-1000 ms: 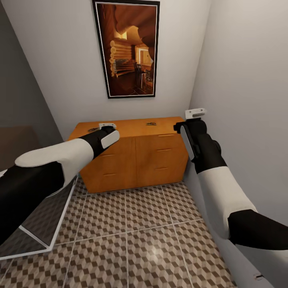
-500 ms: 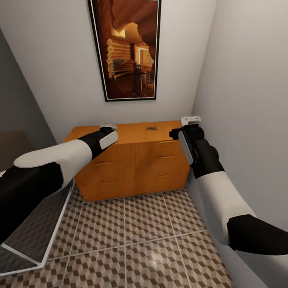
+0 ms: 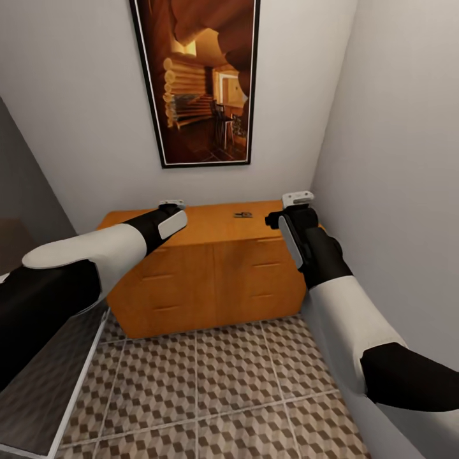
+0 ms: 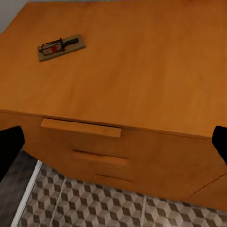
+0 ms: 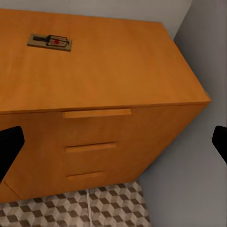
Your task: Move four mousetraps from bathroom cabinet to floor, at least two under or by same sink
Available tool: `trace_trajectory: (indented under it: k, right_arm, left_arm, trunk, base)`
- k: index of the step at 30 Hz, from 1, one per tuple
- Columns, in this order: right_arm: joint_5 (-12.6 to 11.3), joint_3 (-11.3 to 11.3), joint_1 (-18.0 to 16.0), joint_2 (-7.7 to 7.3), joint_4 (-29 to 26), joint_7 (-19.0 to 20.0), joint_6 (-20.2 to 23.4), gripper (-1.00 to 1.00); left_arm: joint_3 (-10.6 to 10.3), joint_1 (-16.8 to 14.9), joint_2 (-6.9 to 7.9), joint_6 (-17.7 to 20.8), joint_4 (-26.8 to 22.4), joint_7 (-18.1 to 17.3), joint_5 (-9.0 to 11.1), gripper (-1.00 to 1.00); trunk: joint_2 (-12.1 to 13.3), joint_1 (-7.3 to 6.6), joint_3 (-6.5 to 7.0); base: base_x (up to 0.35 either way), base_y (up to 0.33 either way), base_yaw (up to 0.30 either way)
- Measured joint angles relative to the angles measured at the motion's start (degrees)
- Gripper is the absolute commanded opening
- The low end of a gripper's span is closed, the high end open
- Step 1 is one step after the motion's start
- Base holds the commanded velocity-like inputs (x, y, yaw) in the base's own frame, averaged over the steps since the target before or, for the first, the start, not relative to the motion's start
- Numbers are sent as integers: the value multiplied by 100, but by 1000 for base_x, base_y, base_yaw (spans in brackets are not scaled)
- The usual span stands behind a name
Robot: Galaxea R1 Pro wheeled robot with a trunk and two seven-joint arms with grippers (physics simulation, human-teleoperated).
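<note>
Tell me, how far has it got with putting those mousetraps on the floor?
Barely started. No trap lies on the tiled floor yet. Two mousetraps sit on the cabinet; both open grippers, left and right, hover empty. Grasping and placing remain.

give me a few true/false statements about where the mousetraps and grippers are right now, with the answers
1. A mousetrap lies on top of the cabinet. True.
2. The left gripper is shut on a mousetrap. False: its fingers stand wide apart in the left wrist view with nothing between them.
3. The cabinet's drawers are pulled open. False: every drawer front sits flush and closed.
4. The right gripper hangs over the cabinet's end beside the side wall. True.
5. A mousetrap already lies on the bathroom floor. False: the tiles in view carry none.
6. A framed picture hangs on the wall above the cabinet. True.
</note>
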Motion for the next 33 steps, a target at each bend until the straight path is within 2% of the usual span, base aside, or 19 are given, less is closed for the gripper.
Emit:
trace_trajectory:
  k: [14, 16, 21, 23, 28, 33]
  right_arm:
    - [-2, 24, 12, 10, 12, 56, 29, 100]
    - [-3, 33, 12, 10, 13, 195, 47, 100]
    - [-7, 40, 12, -2, 16, 897, 117, 100]
    - [-8, 42, 12, -3, 19, 1049, 158, 100]
    - [-4, 47, 12, 0, 26, 1177, 197, 100]
    - [-6, 49, 12, -13, 30, 1219, 212, 100]
  left_arm:
    - [0, 72, 14, -2, 25, 2, -1, 100]
    - [-2, 88, 48, 0, 20, 5, 1, 100]
    - [0, 111, 106, 6, 21, 30, 31, 100]
    - [0, 135, 116, 6, 27, 42, 75, 100]
    - [1, 160, 138, 33, 29, 59, 179, 100]
    - [19, 164, 116, 261, 12, 126, 412, 100]
  trunk:
    - [0, 0, 0]
    - [0, 0, 0]
    - [0, 0, 0]
    - [0, 0, 0]
    - [0, 0, 0]
    - [0, 0, 0]
  base:
    - [338, 0, 0]
    - [338, 0, 0]
    - [338, 0, 0]
    - [338, 0, 0]
    - [338, 0, 0]
    - [299, 0, 0]
